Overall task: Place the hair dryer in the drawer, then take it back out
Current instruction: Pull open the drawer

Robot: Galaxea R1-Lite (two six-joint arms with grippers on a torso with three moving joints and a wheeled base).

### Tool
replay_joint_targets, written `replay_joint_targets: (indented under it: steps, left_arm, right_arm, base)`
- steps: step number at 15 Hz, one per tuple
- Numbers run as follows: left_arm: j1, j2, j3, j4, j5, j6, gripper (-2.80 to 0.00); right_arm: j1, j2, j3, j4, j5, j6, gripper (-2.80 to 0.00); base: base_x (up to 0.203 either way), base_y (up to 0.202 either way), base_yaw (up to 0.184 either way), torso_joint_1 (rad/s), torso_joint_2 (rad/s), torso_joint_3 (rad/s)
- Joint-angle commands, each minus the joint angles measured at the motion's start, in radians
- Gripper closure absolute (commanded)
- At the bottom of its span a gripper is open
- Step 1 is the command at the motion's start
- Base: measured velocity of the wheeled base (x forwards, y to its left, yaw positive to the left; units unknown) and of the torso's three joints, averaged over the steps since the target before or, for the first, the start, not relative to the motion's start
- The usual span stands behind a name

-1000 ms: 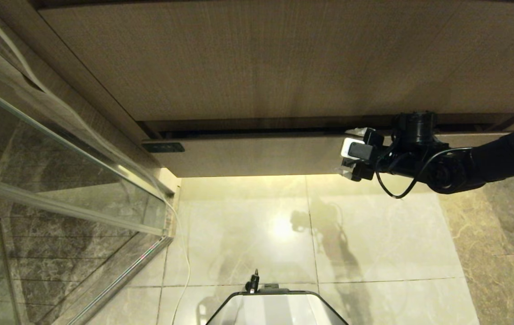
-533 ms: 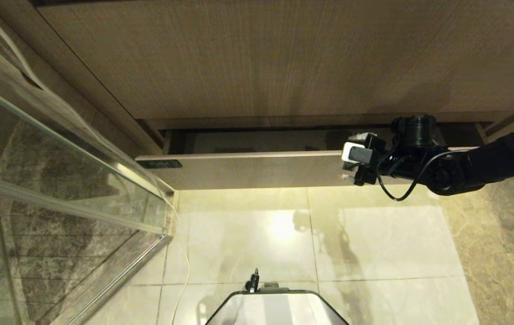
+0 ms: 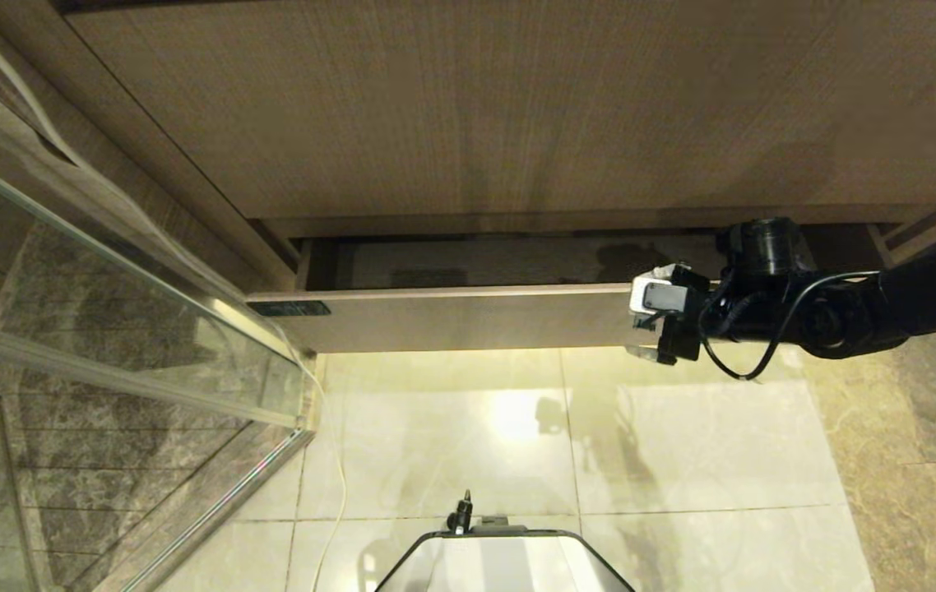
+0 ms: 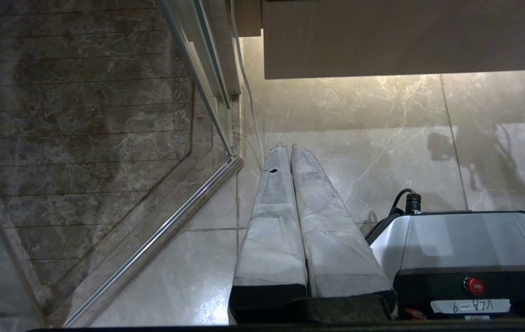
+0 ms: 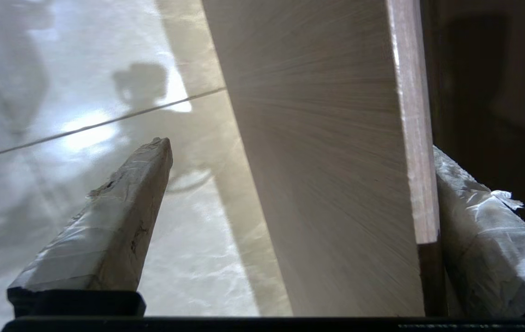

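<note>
The drawer (image 3: 451, 316) is a wide light wood-grain one with a small dark label (image 3: 288, 308) at its left front corner. It stands partly pulled out, showing a dark strip of its inside (image 3: 501, 261). My right gripper (image 3: 647, 314) is open and straddles the drawer's front panel near its right end. In the right wrist view one finger (image 5: 470, 221) sits behind the panel (image 5: 336, 138), against it. The other finger (image 5: 119, 203) hangs well clear in front. The hair dryer is out of view. My left gripper (image 4: 289, 147) is shut and empty, parked low beside my base.
A taller wood-grain panel (image 3: 517, 107) overhangs the drawer. A glass shower partition (image 3: 106, 329) with a metal frame closes off the left. A thin white cord (image 3: 342, 485) runs down the glossy tile floor (image 3: 682, 444). My base (image 3: 501, 559) is at the near edge.
The drawer has slid out toward me, from a thin slit to a wide gap. My right gripper came back with its front panel. The left arm has not moved.
</note>
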Motion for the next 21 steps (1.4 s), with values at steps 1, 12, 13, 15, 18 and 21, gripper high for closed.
replay_joint_targets:
  steps: [1, 12, 13, 15, 18, 21]
  left_arm:
    - [0.0, -0.001, 0.0, 0.0, 0.0, 0.0, 0.0]
    - [0.0, 0.0, 0.002, 0.0, 0.0, 0.0, 0.0]
    - [0.0, 0.0, 0.0, 0.0, 0.0, 0.0, 0.0]
    - [0.0, 0.0, 0.0, 0.0, 0.0, 0.0, 0.0]
    - [0.0, 0.0, 0.0, 0.0, 0.0, 0.0, 0.0]
    - [0.0, 0.0, 0.0, 0.0, 0.0, 0.0, 0.0]
  right_arm:
    - [0.0, -0.059, 0.028, -0.003, 0.003, -0.007, -2.8]
    - [-0.047, -0.434, 0.384, 0.04, 0.015, 0.047, -2.8]
    - [-0.061, -0.473, 0.404, 0.073, 0.017, 0.047, -2.8]
    - [-0.089, -0.507, 0.408, 0.107, 0.067, 0.055, -2.8]
    - [-0.161, -0.593, 0.412, 0.118, 0.142, 0.198, -2.8]
    - [-0.191, -0.632, 0.4, 0.12, 0.141, 0.362, 0.0]
  base:
    - [0.0, 0.0, 0.0, 0.0, 0.0, 0.0]
    - [0.0, 0.0, 0.0, 0.0, 0.0, 0.0]
    - [0.0, 0.0, 0.0, 0.0, 0.0, 0.0]
    - [0.0, 0.0, 0.0, 0.0, 0.0, 0.0]
    - [0.0, 0.0, 0.0, 0.0, 0.0, 0.0]
    - [0.0, 0.0, 0.0, 0.0, 0.0, 0.0]
